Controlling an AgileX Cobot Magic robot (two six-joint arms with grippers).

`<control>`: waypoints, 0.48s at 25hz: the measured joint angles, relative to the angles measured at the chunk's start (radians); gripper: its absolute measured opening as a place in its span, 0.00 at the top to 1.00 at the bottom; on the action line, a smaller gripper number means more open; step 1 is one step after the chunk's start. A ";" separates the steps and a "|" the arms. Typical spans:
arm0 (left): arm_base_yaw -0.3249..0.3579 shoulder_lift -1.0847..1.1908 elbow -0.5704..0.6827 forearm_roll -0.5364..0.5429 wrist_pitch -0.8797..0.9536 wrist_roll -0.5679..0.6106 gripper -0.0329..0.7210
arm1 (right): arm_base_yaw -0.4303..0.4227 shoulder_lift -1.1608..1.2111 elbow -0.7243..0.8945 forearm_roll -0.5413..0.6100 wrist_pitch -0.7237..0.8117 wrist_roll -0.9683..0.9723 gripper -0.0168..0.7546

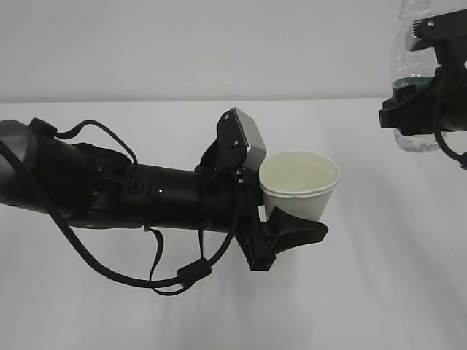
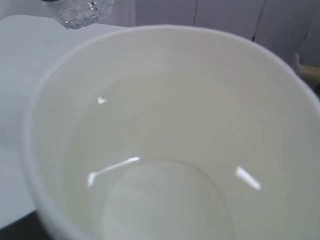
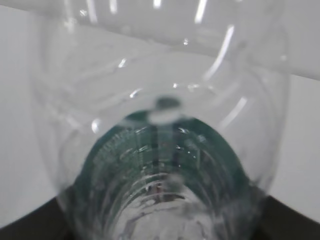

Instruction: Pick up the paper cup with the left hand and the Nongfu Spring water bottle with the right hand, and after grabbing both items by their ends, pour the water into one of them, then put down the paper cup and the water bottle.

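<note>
My left gripper (image 1: 300, 213) is shut on the paper cup (image 1: 299, 182) and holds it upright above the table, with one black finger (image 1: 295, 232) under its near side. Seen from the left wrist, the paper cup (image 2: 170, 130) fills the frame. Clear water (image 2: 165, 200) lies in it, with bright glints on its surface. My right gripper (image 1: 419, 102) is shut on the Nongfu Spring water bottle (image 1: 414, 135), gripping around its dark green label. It holds the bottle high at the top right, neck up and apart from the cup. In the right wrist view the bottle (image 3: 165, 150) covers the jaws.
A white table (image 1: 379, 284) spreads under both arms, with a pale wall (image 1: 182, 44) behind. Loose black cables (image 1: 157, 273) hang below the left arm. The bottle's base (image 2: 77, 12) shows above the cup's far rim. A beige object (image 2: 307, 72) sits at the right edge.
</note>
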 joint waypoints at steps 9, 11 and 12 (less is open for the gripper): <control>0.000 0.000 0.000 0.000 0.002 0.000 0.35 | 0.000 0.008 0.000 0.002 0.045 0.029 0.42; 0.000 0.000 0.000 0.000 0.002 0.000 0.35 | 0.000 0.008 0.000 0.004 0.054 0.035 0.42; 0.000 0.000 0.000 0.000 0.002 0.000 0.35 | 0.000 0.008 0.000 0.004 0.060 0.038 0.42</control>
